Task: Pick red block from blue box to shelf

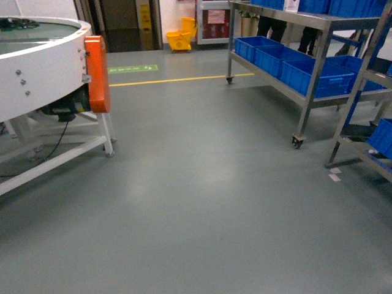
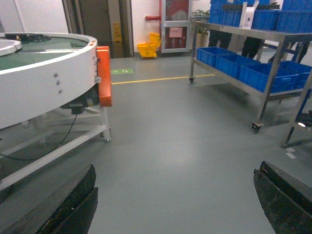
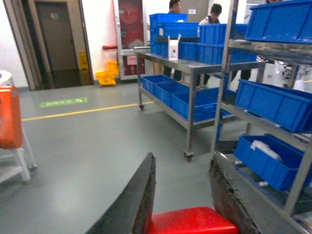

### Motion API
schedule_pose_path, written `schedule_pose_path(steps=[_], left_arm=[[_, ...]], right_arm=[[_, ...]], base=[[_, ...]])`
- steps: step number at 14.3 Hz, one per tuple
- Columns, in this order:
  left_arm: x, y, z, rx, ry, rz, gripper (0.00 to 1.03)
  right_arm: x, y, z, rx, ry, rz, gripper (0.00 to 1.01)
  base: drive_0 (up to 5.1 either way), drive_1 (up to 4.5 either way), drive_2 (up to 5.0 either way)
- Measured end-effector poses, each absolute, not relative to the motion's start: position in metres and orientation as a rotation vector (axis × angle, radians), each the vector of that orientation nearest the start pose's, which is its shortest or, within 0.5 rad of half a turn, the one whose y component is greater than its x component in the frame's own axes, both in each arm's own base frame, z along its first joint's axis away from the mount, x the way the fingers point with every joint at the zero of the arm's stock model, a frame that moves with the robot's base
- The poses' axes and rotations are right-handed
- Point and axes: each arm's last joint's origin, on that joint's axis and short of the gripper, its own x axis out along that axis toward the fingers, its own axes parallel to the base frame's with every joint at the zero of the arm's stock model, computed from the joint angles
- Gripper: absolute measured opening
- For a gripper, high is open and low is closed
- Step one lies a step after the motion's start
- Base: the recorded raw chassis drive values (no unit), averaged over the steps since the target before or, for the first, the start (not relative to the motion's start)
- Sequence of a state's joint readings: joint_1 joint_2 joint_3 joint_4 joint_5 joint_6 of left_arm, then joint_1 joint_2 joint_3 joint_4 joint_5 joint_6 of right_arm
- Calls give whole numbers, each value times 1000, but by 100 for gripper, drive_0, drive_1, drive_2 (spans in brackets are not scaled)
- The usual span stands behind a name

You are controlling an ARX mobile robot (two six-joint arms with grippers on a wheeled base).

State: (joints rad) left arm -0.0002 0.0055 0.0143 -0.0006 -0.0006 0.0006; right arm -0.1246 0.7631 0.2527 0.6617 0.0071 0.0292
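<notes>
The red block point(image 3: 192, 222) sits low between the two dark fingers of my right gripper point(image 3: 183, 161), which is shut on it and held above the grey floor. A steel shelf point(image 3: 225, 73) stands close on the right of the right wrist view; another shelf point(image 1: 318, 58) on castors shows at the right of the head view. In the left wrist view my left gripper point(image 2: 175, 170) is open wide, with only floor between its fingers. Blue boxes are in view on the shelves. Neither gripper appears in the head view.
A white round table with an orange side panel point(image 1: 97, 73) fills the left. Blue crates point(image 1: 306, 73) load the shelf tiers. A yellow mop bucket point(image 1: 180, 38) and a yellow floor line point(image 1: 177, 79) lie at the back. People point(image 3: 214, 12) stand behind the far shelf.
</notes>
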Motion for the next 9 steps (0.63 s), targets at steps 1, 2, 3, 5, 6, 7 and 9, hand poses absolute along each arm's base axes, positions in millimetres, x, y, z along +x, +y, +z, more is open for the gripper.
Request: schedule_pose_path(steps=[1,2,3,5,6,7,9], left_arm=[[97,0,167,1,-1,1,98],[97,0,168,1,-4,1,98],[97,0,168,1,-6,1,98],[97,0,168,1,-9,1,98],[97,0,168,1,-6,1,98],[97,0,168,1,-5,0,98],[97,0,168,1,-4,1,98]], right_arm=[[167,-21,233,20,-149,-129,28],[167,-21,233,21,-148,-129,28],[166,-21,234,20,-159,-129,28],[167,-21,233,20,-150,-129,28],[166,-21,233,20,-154,-129,28],[166,-21,233,20,-155,-129,28],[167,-21,233,20,-151,-129,28]], base=[[-154,246,-554],[-154,246,-554],[-154,246,-554],[-164,236,-564],[-164,236,-564],[-198,202,-598],[-198,202,-598]])
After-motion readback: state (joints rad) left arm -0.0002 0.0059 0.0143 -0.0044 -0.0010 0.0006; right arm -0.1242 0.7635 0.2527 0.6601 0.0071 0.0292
